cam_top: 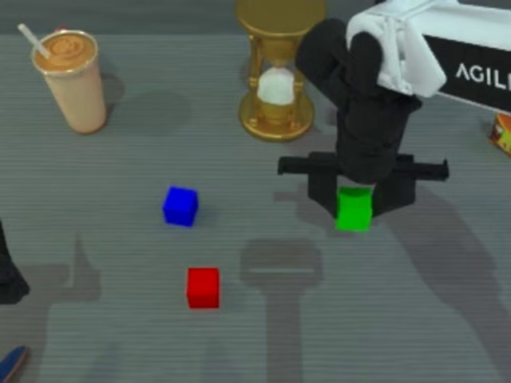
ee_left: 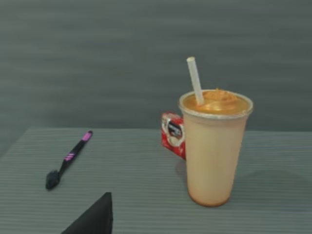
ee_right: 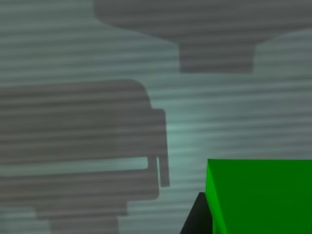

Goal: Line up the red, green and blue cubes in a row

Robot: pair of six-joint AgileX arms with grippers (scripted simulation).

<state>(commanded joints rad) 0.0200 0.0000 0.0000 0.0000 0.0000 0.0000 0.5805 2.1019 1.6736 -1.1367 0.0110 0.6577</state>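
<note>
My right gripper (cam_top: pixel 354 199) points down over the table's right-middle and is shut on the green cube (cam_top: pixel 354 212), which it holds clear of the surface. In the right wrist view the green cube (ee_right: pixel 261 195) fills the lower corner beside one dark finger (ee_right: pixel 196 222), and the gripper's shadow lies on the table below. The blue cube (cam_top: pixel 180 206) rests on the table left of centre. The red cube (cam_top: pixel 203 287) rests a little nearer the front, apart from it. My left arm (cam_top: pixel 8 279) stays parked at the table's left edge.
A milkshake cup with a straw (cam_top: pixel 72 80) stands at the back left, with a small red box (ee_left: pixel 173 134) behind it. A golden hourglass (cam_top: pixel 278 72) stands at the back centre, close behind the right arm. A black toothbrush (ee_left: pixel 66 161) lies near the left side. An orange box (cam_top: pixel 502 132) is at the right edge.
</note>
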